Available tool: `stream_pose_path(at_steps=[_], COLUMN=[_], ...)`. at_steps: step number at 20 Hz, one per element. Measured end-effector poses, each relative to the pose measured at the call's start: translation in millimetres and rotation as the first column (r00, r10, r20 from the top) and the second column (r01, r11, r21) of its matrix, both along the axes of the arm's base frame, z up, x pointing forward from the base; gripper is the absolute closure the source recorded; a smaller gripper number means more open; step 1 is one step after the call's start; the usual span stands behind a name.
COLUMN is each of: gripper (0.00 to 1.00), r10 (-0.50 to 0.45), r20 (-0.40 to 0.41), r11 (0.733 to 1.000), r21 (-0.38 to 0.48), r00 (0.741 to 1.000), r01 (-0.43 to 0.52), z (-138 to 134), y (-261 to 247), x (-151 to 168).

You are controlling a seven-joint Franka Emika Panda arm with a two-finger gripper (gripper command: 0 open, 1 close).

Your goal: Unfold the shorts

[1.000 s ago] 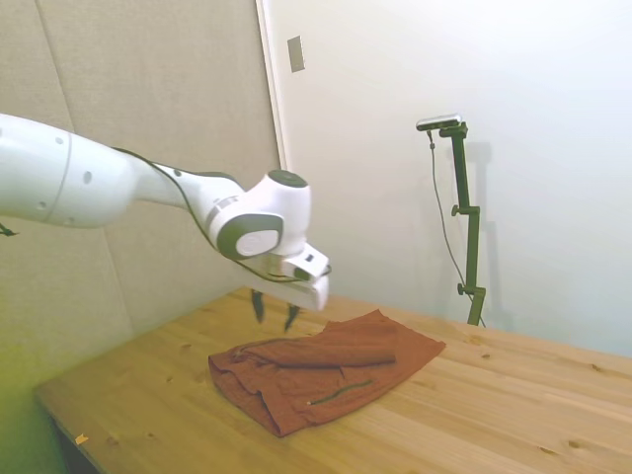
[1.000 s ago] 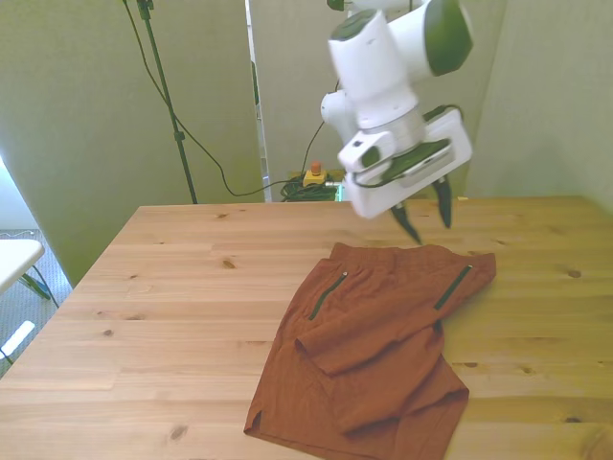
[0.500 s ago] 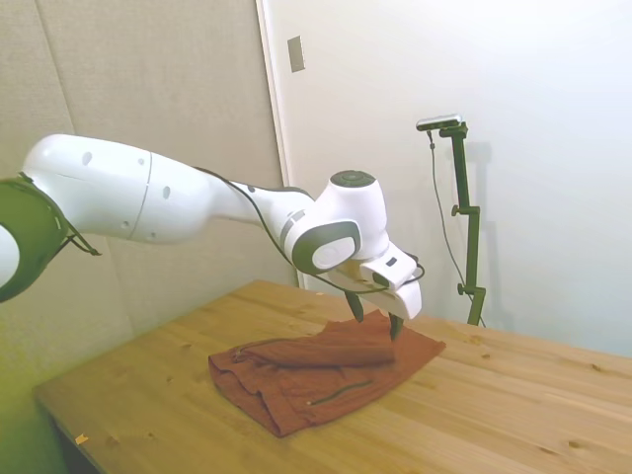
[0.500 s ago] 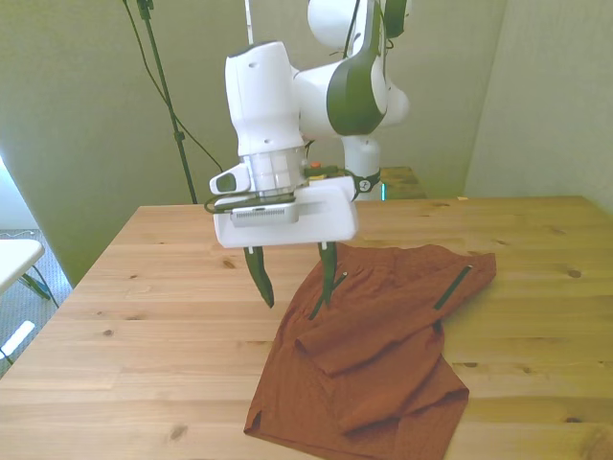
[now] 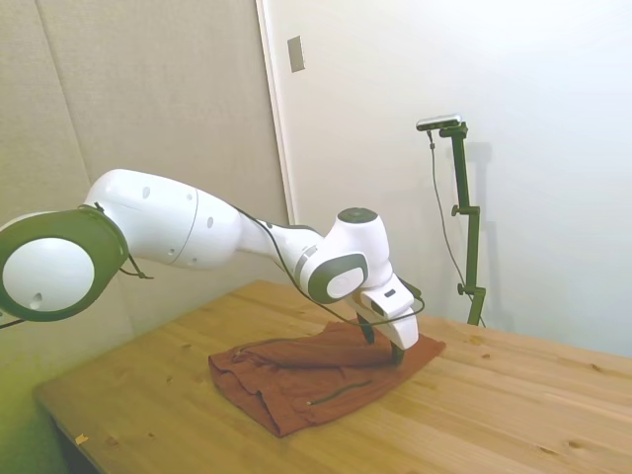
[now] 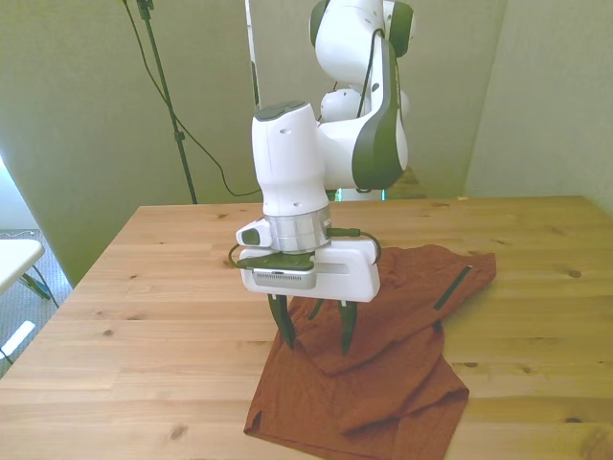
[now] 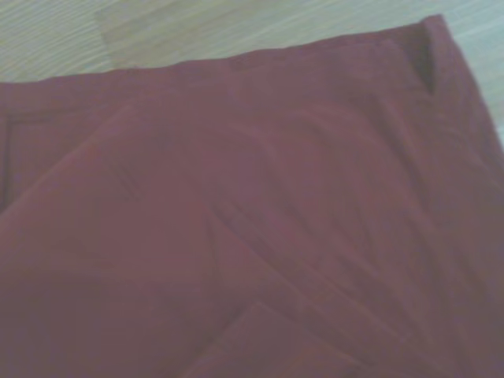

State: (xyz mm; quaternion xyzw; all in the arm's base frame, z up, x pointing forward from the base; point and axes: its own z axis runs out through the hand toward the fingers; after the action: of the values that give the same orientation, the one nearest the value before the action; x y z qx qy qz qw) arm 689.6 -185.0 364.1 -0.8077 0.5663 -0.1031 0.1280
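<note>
The rust-brown shorts [image 6: 383,355] lie folded and wrinkled on the wooden worktop [image 6: 153,316], toward the front view's right. The gripper [image 6: 314,335] points down over the fold, its two dark fingers [image 6: 283,326] spread apart with their tips at the cloth. The wrist view is filled with blurred red fabric and a strip of wood.

Matt wrinkled cloth shorts [image 6: 383,364], wood table [image 6: 163,287]

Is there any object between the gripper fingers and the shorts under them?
No. In the front view the open gripper has its fingertips right at the shorts, with only the cloth showing between them.
</note>
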Motion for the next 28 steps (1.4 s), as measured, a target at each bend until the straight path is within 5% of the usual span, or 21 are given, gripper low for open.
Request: stream_pose_path(at_steps=[28], gripper=[1.00], r10=[0.051], r20=[0.030], r11=[0.997], r21=[0.053], r00=[0.998], r01=[-0.053], z=[11], y=[8], x=[8])
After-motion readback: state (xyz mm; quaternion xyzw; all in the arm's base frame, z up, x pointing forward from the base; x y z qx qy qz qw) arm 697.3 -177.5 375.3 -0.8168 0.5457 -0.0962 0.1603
